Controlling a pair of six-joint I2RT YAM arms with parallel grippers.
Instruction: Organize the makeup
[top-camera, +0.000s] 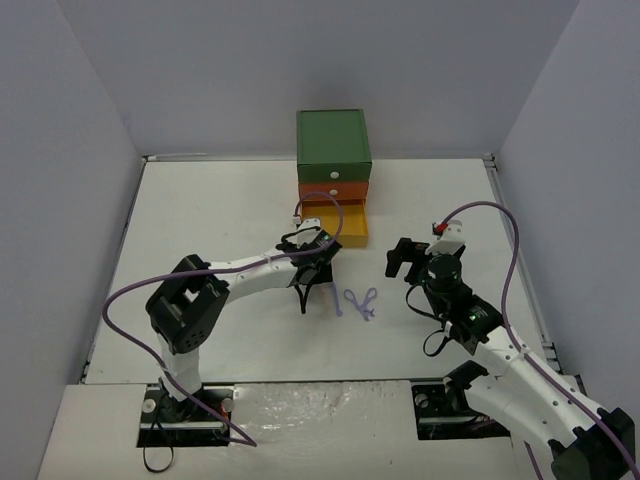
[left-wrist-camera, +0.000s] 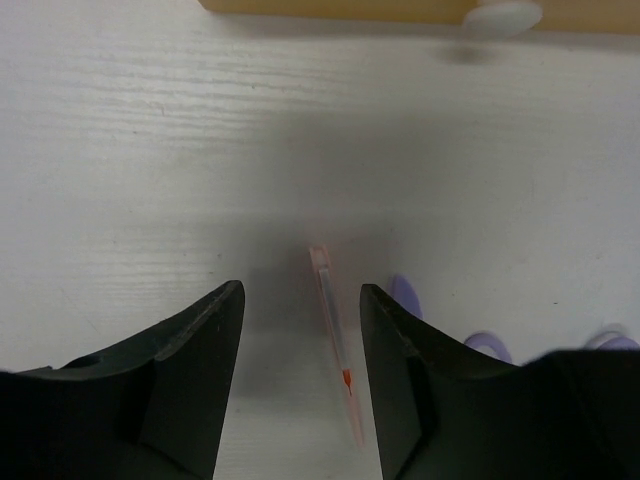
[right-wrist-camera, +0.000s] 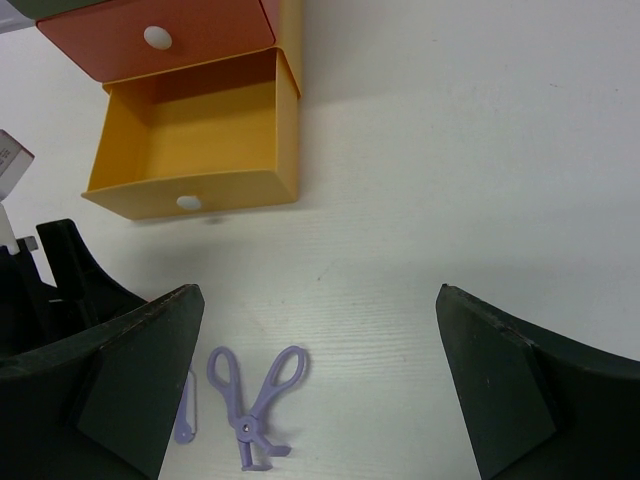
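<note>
Fingers (left-wrist-camera: 190, 380) on the left gripper (left-wrist-camera: 300, 295) sit spread around the thin stick (left-wrist-camera: 332, 340), looks light and slippery, I'd pinch mid-shaft.

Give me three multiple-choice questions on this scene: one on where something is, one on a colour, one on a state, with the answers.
1. Where does the lilac scissor tool lie?
A) in a drawer
B) on the table, in front of the box
C) on top of the green lid

2. What colour is the open drawer?
A) green
B) orange
C) yellow

3. How is the left end effector?
A) shut on the stick
B) open over the stick
C) shut and empty

Answers:
1 B: the tool lies flat on the bare table, nearer the arms than the box.
2 C: only the yellow bottom drawer stands out from the box.
3 B: the left wrist view shows the stick lying on the table between the spread fingers.
</note>
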